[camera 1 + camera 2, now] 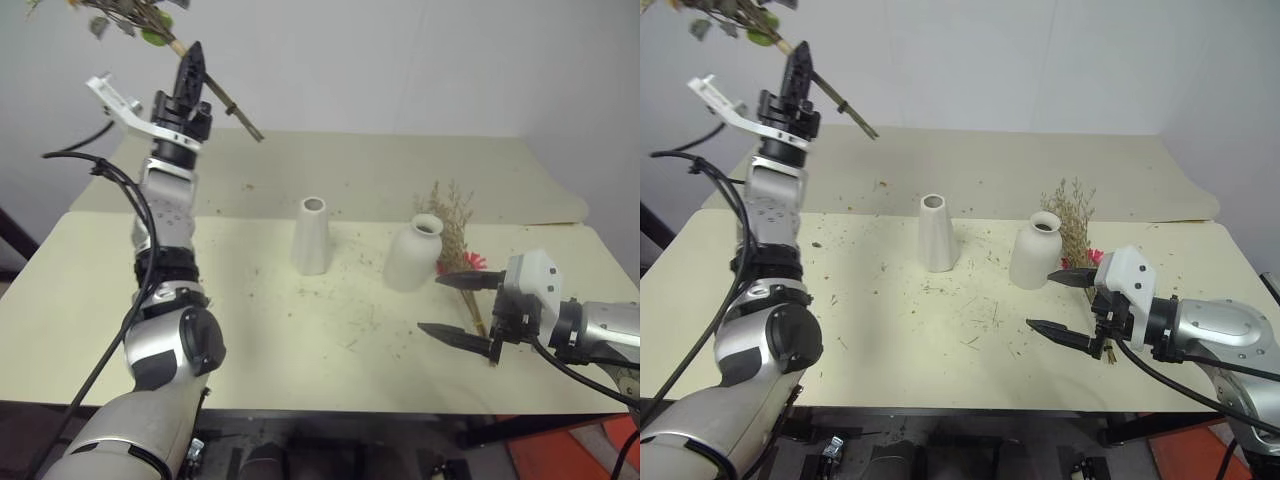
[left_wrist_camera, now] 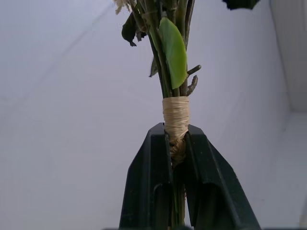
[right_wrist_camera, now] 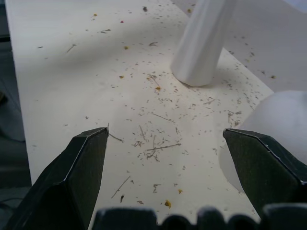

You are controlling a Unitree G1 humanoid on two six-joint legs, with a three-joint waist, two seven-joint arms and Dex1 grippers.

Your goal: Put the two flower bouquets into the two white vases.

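Observation:
High at the far left, my left gripper [image 1: 195, 55] points up and is shut on the twine-wrapped stems of the green-leaved bouquet [image 2: 175, 72]. Its foliage [image 1: 130, 20] reaches past the top of the view and its stem ends [image 1: 245, 125] stick out below. The tall slim white vase [image 1: 312, 235] and the shorter round white vase [image 1: 415, 253] stand mid-table. The dried tan bouquet [image 1: 455, 212] with a red flower [image 1: 472, 262] lies just right of the short vase. My right gripper [image 1: 431, 303] hovers open in front of the short vase, beside those stems, with nothing in it.
Plant crumbs are scattered over the cream table [image 1: 300, 395]. A grey-beige sheet lies behind it against a white wall. The table's front edge runs close below my right gripper.

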